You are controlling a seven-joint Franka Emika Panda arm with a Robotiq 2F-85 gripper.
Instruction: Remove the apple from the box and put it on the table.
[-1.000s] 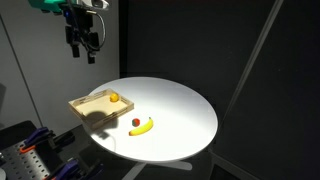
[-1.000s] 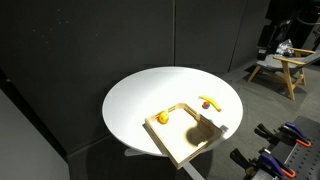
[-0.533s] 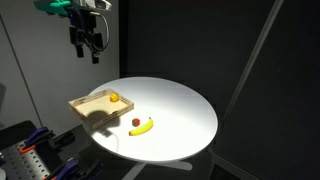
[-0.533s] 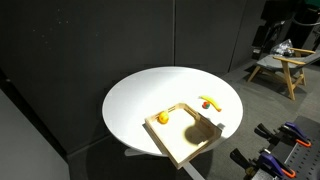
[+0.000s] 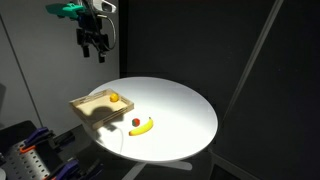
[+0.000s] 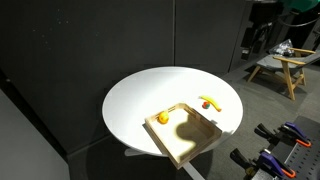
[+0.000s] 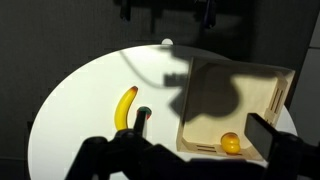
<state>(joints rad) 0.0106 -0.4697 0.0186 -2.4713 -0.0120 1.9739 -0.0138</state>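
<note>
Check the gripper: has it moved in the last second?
Yes. In an exterior view the gripper has shifted rightward, staying high, and is now closer to above the box.

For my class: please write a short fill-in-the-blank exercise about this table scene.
The apple lies inside the wooden ____. The long yellow fruit on the table is a ____. The gripper hangs high ____ the table.
Missing words: box; banana; above.

- Overhead light is hitting the white table [image 5: 175, 112] brightly; surroundings are sitting dark.
- Hard dark shadow is falling across the box [image 7: 262, 85].
- Pictures are looking slightly soft.
</note>
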